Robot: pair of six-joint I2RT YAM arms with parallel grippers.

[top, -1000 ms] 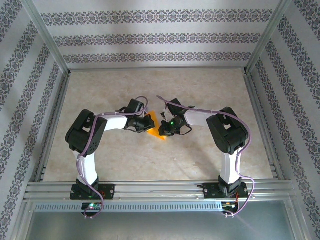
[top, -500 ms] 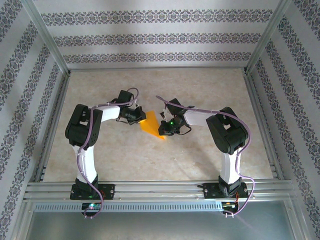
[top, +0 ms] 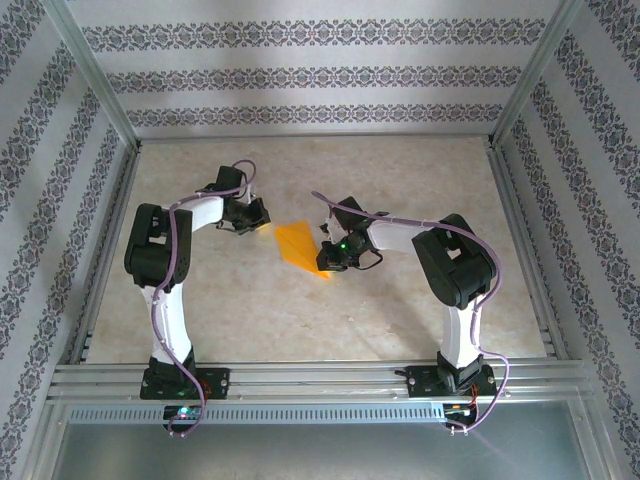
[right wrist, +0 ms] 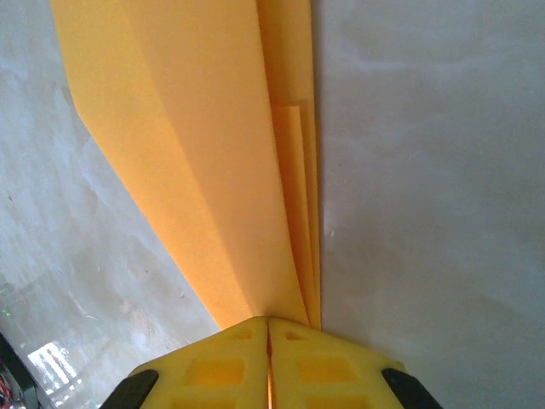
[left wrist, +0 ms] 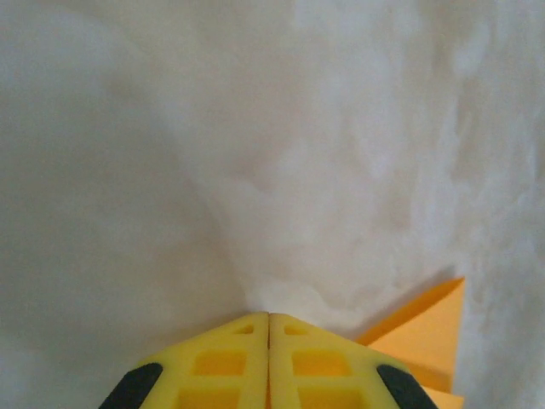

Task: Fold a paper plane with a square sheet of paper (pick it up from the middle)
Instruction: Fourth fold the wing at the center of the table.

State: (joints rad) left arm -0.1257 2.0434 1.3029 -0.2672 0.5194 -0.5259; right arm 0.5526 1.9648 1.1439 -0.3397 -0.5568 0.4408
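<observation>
Quick rundown of where your rig sits. Your right gripper (right wrist: pixel 268 322) has its yellow fingers (right wrist: pixel 213 371) pressed tight together, pinching the bright orange folded sheet of paper (right wrist: pixel 213 153). On the right wrist cam the paper fans out from the fingertips in a long wedge, with a couple of narrower layers stacked along its right-hand side. From the top cam that paper (top: pixel 294 243) lies flat on the pale marbled tabletop (top: pixel 400 180), about mid-table between your two arms. The right gripper (top: pixel 322 260) is on its right edge, close to the pointed near tip.

Your left gripper (top: pixel 260 220) is just beside the paper's left edge. On its wrist cam the left gripper (left wrist: pixel 269 319) is closed finger to finger. I think nothing's in it, but the seam is blurry, so don't quote me. One orange corner (left wrist: pixel 426 328) pokes in at the lower right, next to the fingers.
</observation>
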